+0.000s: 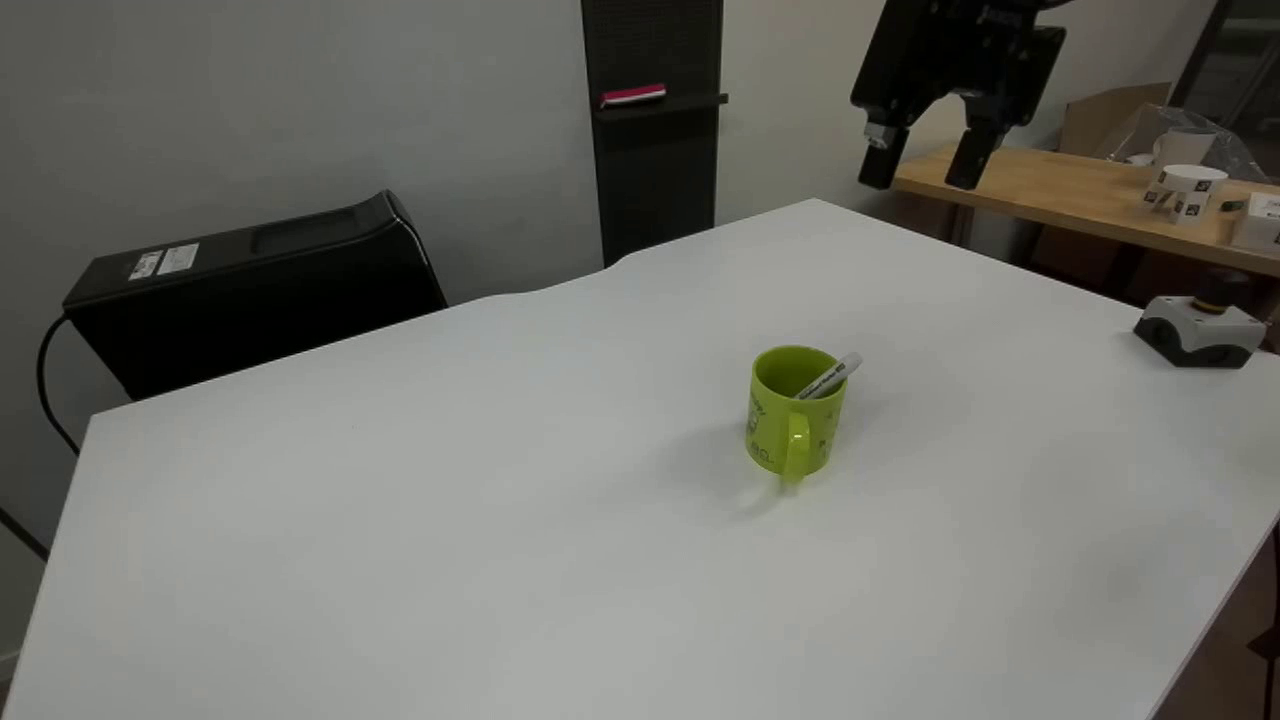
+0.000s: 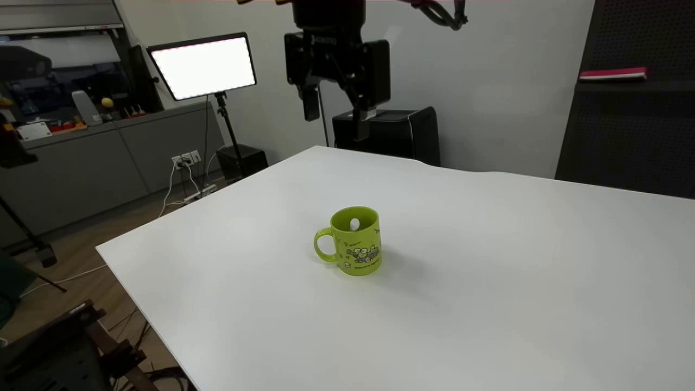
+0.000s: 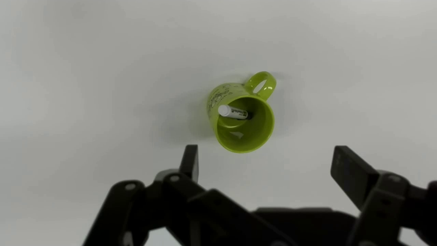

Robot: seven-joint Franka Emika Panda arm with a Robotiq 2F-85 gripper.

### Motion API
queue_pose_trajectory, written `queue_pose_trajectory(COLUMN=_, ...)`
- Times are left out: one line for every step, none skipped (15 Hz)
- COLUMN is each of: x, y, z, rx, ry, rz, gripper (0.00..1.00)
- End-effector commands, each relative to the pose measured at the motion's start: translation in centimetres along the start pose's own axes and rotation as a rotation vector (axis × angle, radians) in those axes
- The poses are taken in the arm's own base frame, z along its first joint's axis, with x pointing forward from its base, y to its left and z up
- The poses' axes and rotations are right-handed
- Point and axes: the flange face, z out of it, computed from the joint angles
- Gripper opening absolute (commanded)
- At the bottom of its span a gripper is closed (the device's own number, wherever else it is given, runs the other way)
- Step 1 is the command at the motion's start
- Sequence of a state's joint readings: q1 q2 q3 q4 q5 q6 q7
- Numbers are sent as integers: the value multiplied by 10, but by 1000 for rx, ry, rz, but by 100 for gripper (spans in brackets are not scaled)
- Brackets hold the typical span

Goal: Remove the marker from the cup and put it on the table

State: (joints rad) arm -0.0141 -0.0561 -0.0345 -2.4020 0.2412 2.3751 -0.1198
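The lime-green cup (image 1: 768,430) stands upright on the white table (image 1: 400,520) in both exterior views (image 2: 347,252). The marker (image 1: 832,375) leans inside it, and its whitish end sticks out past the rim. In an exterior view only that round white end (image 2: 354,224) shows. In the wrist view the marker (image 3: 234,112) rests against the wall of the cup (image 3: 261,133), its dark end down inside. My gripper (image 1: 921,172) is open and empty, high above the table and apart from the cup. Its fingers (image 3: 264,153) are spread wide in the wrist view.
A grey-and-black button box (image 1: 1200,330) sits at a table edge. A wooden table (image 1: 1050,190) with cups and boxes stands beyond. A black case (image 1: 260,300) and a dark panel (image 1: 655,170) are behind the table. A lit lamp panel (image 2: 203,65) stands farther back.
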Motion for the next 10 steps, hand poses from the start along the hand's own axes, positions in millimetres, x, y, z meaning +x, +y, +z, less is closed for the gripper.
queue_pose_trajectory(x=0, y=0, z=-1, rx=0, ry=-1, rz=0, gripper=100)
queue_pose_trajectory(x=0, y=0, z=-1, rx=0, ry=-1, rz=0, gripper=100)
queue_pose_trajectory(x=2, y=1, z=4, rx=-7, ry=-10, rz=5, gripper=100)
queue_pose_trajectory(x=3, y=1, z=9, rx=-12, ry=-16, rz=8, gripper=100)
queue_pose_trajectory(x=4, y=2, z=13, rx=-14, ry=-28, rz=6, gripper=100)
queue_pose_trajectory(x=5, y=3, z=18, rx=-8, ry=-44, rz=-1, gripper=100)
queue_pose_trajectory(x=7, y=4, z=23, rx=-3, ry=-57, rz=1, gripper=100)
queue_pose_trajectory(x=10, y=6, z=29, rx=-6, ry=-61, rz=13, gripper=100)
queue_pose_trajectory(x=12, y=8, z=34, rx=-5, ry=-68, rz=16, gripper=100)
queue_pose_trajectory(x=15, y=10, z=40, rx=-11, ry=-73, rz=27, gripper=100)
